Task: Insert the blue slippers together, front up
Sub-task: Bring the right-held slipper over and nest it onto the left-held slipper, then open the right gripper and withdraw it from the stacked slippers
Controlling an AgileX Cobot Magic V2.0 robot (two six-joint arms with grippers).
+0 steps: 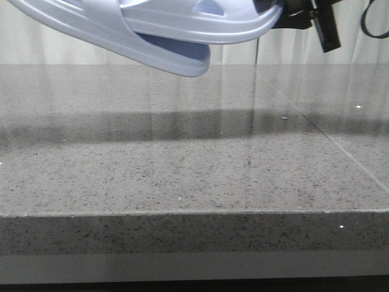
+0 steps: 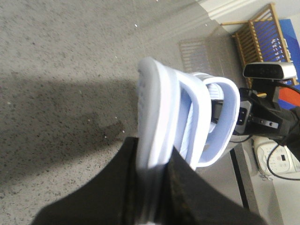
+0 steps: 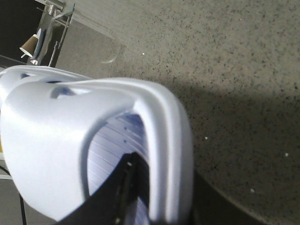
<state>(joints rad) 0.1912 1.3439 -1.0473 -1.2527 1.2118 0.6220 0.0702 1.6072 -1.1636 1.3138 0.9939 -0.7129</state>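
Two pale lavender-blue slippers hang in the air above the grey table [image 1: 182,176], nested one into the other. In the front view the lower slipper [image 1: 115,33] runs off the top left and the upper slipper [image 1: 200,24] lies over it. My left gripper [image 2: 154,154] is shut on the sole edge of the outer slipper [image 2: 157,108]; it is out of the front view. My right gripper [image 3: 164,187] is shut on the other slipper [image 3: 56,140], one finger [image 3: 133,173] on the ribbed footbed under the strap. That slipper also shows in the left wrist view [image 2: 225,117].
The right arm [image 1: 322,21] reaches in at the top right of the front view. Beyond the table's right side stand a wooden rack [image 2: 262,33] and a white device [image 2: 276,161]. A metal stand [image 3: 51,23] shows past the table in the right wrist view.
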